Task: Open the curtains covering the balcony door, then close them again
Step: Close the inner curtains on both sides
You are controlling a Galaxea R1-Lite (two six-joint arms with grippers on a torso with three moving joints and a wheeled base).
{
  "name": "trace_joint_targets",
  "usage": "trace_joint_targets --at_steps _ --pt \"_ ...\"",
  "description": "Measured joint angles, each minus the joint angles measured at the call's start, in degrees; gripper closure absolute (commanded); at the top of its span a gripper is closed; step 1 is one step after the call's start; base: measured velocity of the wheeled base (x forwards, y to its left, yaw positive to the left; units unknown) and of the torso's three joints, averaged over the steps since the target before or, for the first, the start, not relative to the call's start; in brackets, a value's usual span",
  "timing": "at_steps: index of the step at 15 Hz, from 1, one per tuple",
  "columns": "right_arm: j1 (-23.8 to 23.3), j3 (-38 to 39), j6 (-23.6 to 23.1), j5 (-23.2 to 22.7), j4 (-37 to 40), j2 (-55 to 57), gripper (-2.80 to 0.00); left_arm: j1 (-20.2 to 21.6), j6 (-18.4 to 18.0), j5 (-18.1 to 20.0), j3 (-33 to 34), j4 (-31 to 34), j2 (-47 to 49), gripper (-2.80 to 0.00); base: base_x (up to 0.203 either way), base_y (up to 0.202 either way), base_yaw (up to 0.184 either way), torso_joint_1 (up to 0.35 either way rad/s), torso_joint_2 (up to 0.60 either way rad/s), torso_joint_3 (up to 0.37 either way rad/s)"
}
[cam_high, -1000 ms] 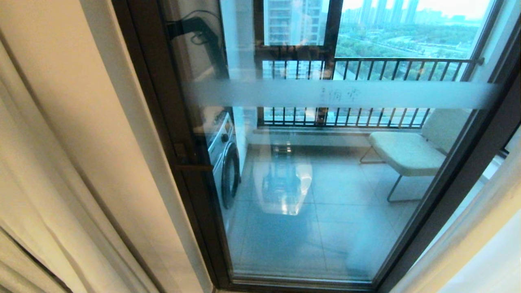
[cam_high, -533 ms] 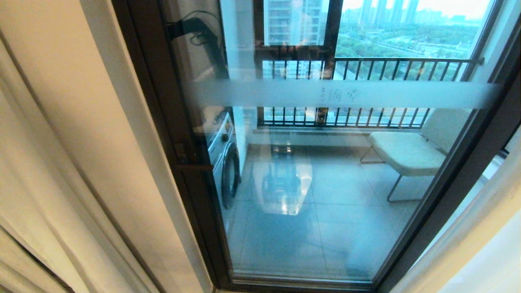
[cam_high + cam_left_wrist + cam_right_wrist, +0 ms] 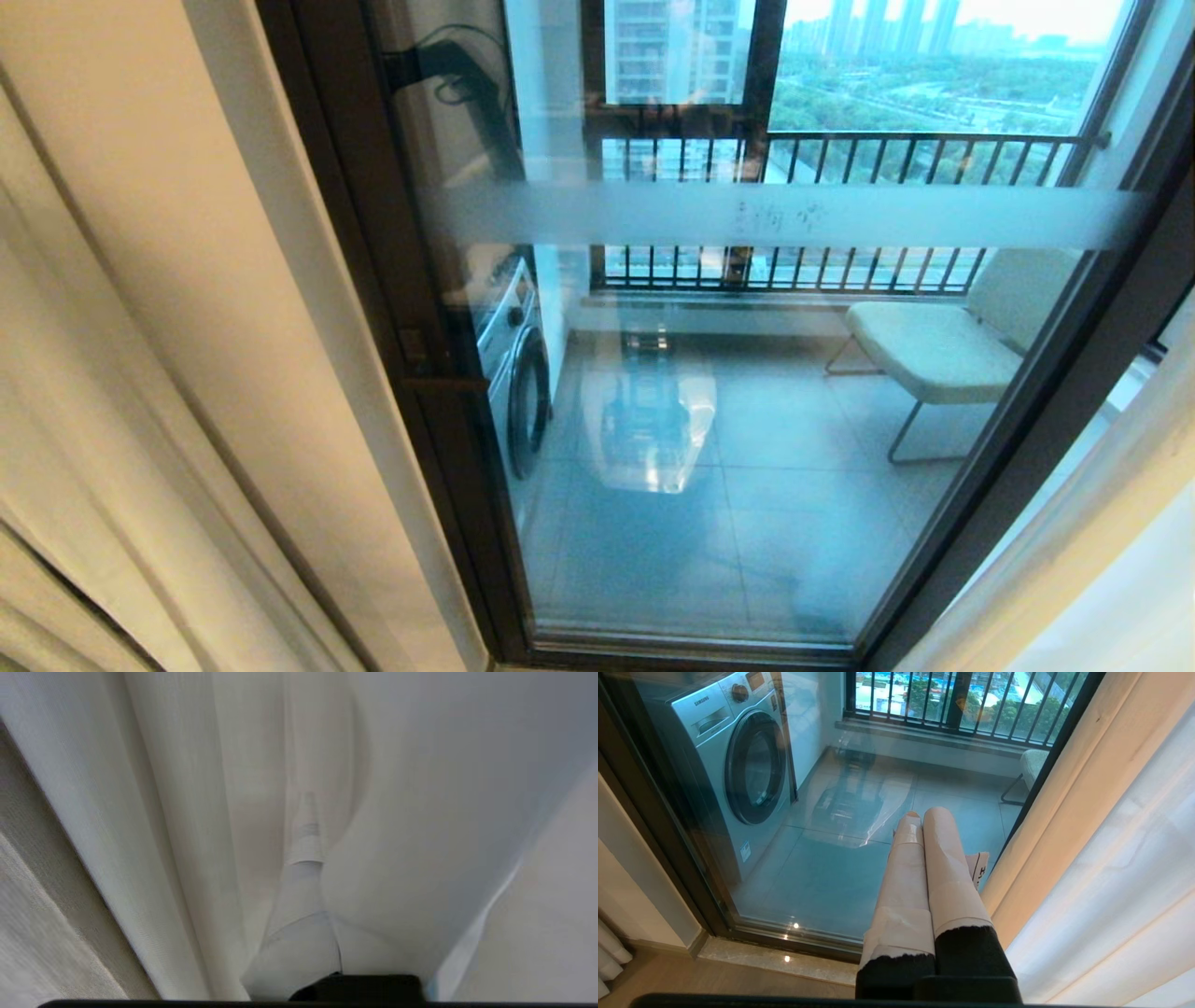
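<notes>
Head view: balcony door point(image 3: 747, 392) uncovered across the middle — clear glass in a slim dark frame, with a frosted stripe point(image 3: 775, 217) running level across the pane. Through the glass, a washing machine point(image 3: 513, 373) at the left of the balcony, a pale chair point(image 3: 934, 350) at the right, a black-barred railing point(image 3: 840, 210) behind, city and trees beyond. Cream curtains point(image 3: 140, 373) drawn back to the left side of the door in long folds; a second pale panel point(image 3: 1074, 569) at the lower right edge. No arm or gripper visible here.

Left wrist view: left gripper point(image 3: 306, 826) buried in pale fabric, fingers point(image 3: 303, 844) pressed together and pinching a fold of the curtains point(image 3: 187, 812); cloth gathers toward the tips and fans out on both sides. Coarser woven beige fabric point(image 3: 42, 933) along one edge.

Right wrist view: right gripper point(image 3: 924, 816) held off the floor in front of the glass, touching nothing, its two tape-wrapped fingers point(image 3: 945, 858) pressed together side by side. Washing machine point(image 3: 738, 765) behind the pane, door frame point(image 3: 658, 835) beside it, threshold point(image 3: 784, 956) at the foot of the door. Cream curtain point(image 3: 1073, 812) just beside the gripper, with thin white sheer fabric point(image 3: 1125, 914) further out — both apart from the fingers.
</notes>
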State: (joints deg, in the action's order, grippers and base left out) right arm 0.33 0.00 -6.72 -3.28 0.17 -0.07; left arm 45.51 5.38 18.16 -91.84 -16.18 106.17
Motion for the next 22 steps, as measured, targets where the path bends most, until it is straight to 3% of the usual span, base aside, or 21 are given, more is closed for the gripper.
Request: trace_joint_targets --at_steps 11,22 --pt "0.0 0.0 0.0 0.0 0.0 0.0 0.00 -1.9 1.3 0.0 0.3 0.5 -1.3 0.00 0.000 0.000 0.000 0.000 0.00 0.000" --pt "0.0 0.0 0.0 0.0 0.0 0.0 0.00 -8.6 3.6 2.7 7.0 0.5 -9.5 0.00 0.000 0.000 0.000 0.000 0.00 0.000"
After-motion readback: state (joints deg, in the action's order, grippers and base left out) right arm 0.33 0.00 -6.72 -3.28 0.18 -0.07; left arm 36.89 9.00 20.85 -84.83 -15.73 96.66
